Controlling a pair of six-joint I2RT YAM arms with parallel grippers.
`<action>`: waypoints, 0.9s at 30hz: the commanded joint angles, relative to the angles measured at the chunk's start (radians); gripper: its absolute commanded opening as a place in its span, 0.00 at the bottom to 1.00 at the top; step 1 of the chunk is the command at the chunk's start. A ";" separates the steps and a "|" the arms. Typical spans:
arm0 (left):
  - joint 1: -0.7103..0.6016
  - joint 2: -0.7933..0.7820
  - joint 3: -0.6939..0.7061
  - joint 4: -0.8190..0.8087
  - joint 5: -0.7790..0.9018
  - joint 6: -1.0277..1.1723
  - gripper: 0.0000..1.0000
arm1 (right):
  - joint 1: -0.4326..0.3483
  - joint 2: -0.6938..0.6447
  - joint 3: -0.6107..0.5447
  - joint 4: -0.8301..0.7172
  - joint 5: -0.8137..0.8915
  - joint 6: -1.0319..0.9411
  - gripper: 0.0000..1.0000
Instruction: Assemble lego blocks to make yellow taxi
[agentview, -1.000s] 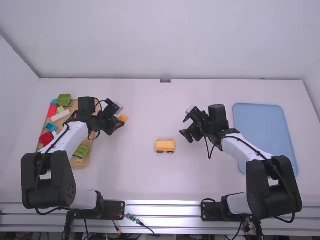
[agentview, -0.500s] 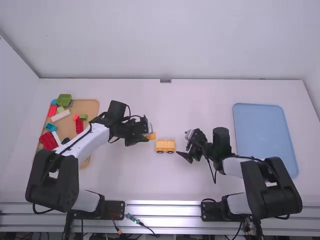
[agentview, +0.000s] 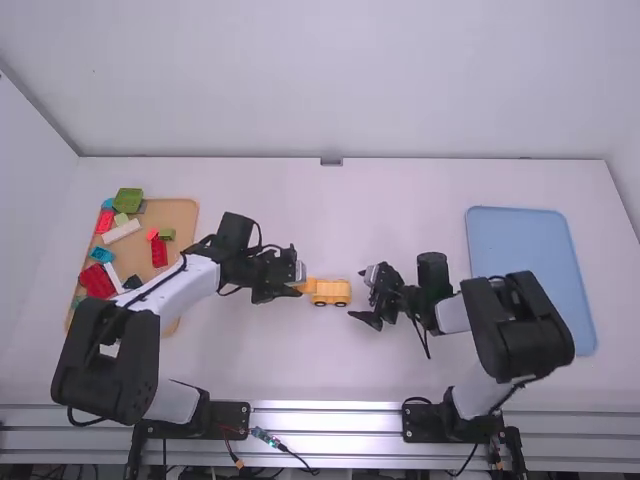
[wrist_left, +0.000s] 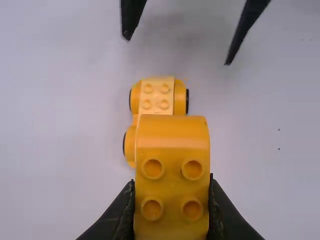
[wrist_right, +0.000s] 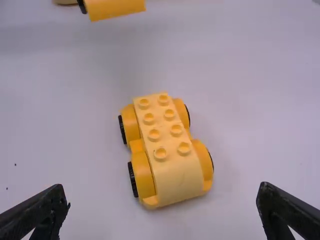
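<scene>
Currently, the wheeled base (agentview: 332, 291) lies between the left end effector (agentview: 302, 283), gripping a block (wrist_left: 172, 165), and the wide right end effector (agentview: 362, 294).

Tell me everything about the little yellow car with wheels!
The yellow car base looks like plastic, with eight round studs on top in two rows, a rounded end and four black wheels. It stands upright on the white table, between the left gripper and the right gripper, touching neither. The left gripper's yellow block is apart from it.
</scene>
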 joint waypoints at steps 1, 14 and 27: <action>-0.002 -0.003 -0.006 0.016 0.054 -0.029 0.02 | 0.002 0.097 0.076 0.000 -0.096 -0.031 0.99; -0.047 0.109 -0.005 0.165 0.006 -0.179 0.02 | 0.024 0.301 0.192 0.028 -0.100 -0.006 0.99; -0.101 0.154 -0.005 0.209 -0.023 -0.187 0.02 | 0.156 0.299 0.087 0.335 0.067 0.110 0.99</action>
